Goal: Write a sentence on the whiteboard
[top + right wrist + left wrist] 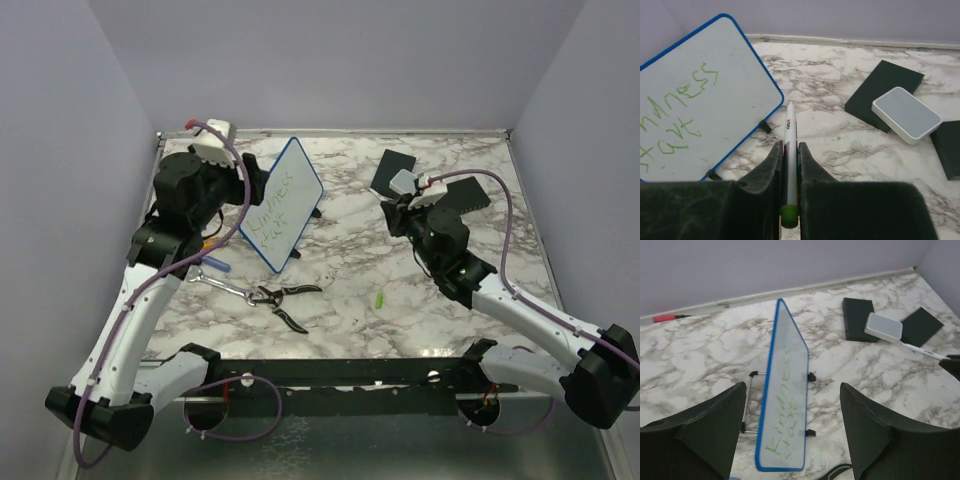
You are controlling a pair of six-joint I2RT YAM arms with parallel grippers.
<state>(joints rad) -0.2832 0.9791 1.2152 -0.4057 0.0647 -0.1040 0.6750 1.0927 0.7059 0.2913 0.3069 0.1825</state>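
Observation:
The whiteboard (285, 200) has a blue frame and stands tilted on a small wire stand at the back left. It also shows in the left wrist view (785, 390) and the right wrist view (715, 95). The sentence (675, 107) is in green, two lines reading about "Kindness start". My left gripper (792, 386) is open and empty, left of the board. My right gripper (789, 146) is shut on a white marker (790, 125) with a green end. It is held right of the board, the tip pointing at the board's lower corner without touching.
Pliers (265, 293) lie in front of the board, with a small green cap (380, 299) to their right. Two black pads (393, 172) (465, 192) and a white block (906, 114) lie at the back right. A red-handled screwdriver (665, 318) lies by the back wall.

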